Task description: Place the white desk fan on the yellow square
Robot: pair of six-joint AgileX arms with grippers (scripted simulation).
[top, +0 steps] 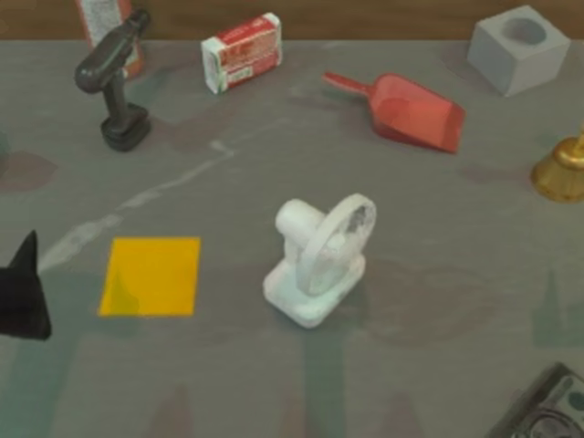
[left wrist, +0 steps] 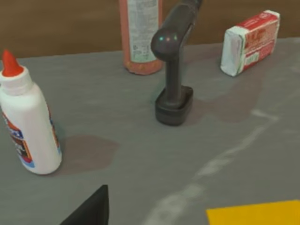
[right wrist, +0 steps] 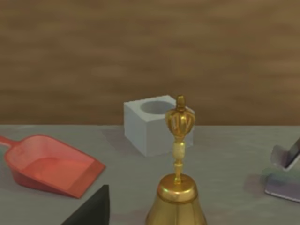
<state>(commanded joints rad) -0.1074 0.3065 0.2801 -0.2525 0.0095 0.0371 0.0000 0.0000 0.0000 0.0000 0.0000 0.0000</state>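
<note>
The white desk fan point(top: 317, 260) stands upright near the middle of the table, with its ring grille turned toward the right. The yellow square point(top: 151, 276) lies flat to the fan's left with nothing on it; its corner also shows in the left wrist view point(left wrist: 255, 213). My left gripper point(top: 26, 278) hovers at the table's left edge, just left of the yellow square, open and holding nothing. One dark finger point(left wrist: 93, 208) of it shows in the left wrist view. My right gripper stays outside the top view; one finger point(right wrist: 96, 206) shows before a gold bell, open and holding nothing.
At the back stand a black drill point(top: 114, 82), an orange-red bottle point(top: 105, 23), a red-and-white box point(top: 242, 52), a red dustpan point(top: 411, 111) and a grey cube with a round hole point(top: 520, 47). The gold bell point(top: 561, 169) is far right. A glue bottle point(left wrist: 26, 117) stands far left. A dark device point(top: 547, 411) sits front right.
</note>
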